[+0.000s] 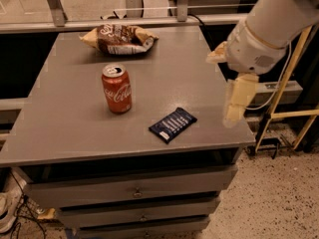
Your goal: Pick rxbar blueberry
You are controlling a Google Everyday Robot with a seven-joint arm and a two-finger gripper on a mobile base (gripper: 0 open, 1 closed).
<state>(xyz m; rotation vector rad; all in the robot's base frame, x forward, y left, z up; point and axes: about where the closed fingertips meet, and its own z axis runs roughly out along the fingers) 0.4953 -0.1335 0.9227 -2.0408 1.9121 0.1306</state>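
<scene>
Over the table [70,128] edge, the gripper [234,102] hangs pointing down.

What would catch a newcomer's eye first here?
Likely the big white arm at the upper right, its gripper hanging above the right edge of the table. Next, the red can standing upright left of centre, with the dark blue rxbar lying flat near the front edge, apart from the gripper. A chip bag lies at the back.
</scene>
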